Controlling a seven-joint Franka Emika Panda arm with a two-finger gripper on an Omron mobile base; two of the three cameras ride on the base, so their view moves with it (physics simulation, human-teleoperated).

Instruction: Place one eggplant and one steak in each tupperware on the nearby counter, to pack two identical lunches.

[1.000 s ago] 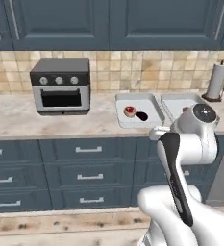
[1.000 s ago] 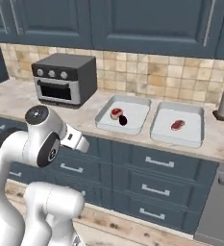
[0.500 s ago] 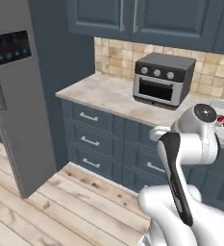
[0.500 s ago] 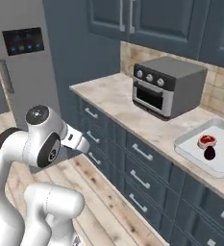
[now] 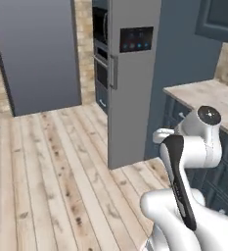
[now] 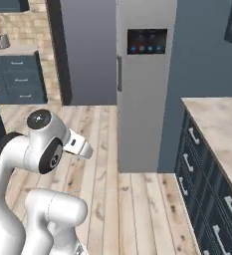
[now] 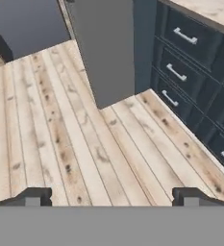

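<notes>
- the gripper (image 7: 108,198) shows in the hand view as two small dark finger tips (image 7: 32,196) set far apart near the lower corners, so the claw stands wide and holds nothing.
- between and beyond the tips lies a pale wooden plank floor (image 7: 80,144), well below the hand.
- the counter (image 6: 222,134), beige marbled stone, runs along the right side of the right base view, with its far end beside the tall grey unit.
- in the left base view the same counter (image 5: 208,98) sits at the right edge, behind the arm's white upper joint.
- the stretch of counter top in view is bare stone.
- dark blue drawer fronts (image 7: 190,67) with metal bar handles (image 7: 185,36) stand under the counter; in the hand view they fill the upper right.
- a tall grey fridge (image 6: 145,94) stands upright on the floor just left of the counter's end.
- a dark control panel (image 6: 147,41) with small blue and red lights is set high on the fridge front.
- the left base view shows the fridge (image 5: 132,83) in the middle, and a built-in wall oven (image 5: 101,54) just to its left.
- a wide dark grey wall panel (image 5: 37,54) rises at the far left of that view.
- far off in the right base view, upper left, another run of blue cabinets (image 6: 18,79) stands against a tiled wall.
- the white arm (image 6: 43,149) bends in the lower left of the right base view, its elbow raised over the floor.
</notes>
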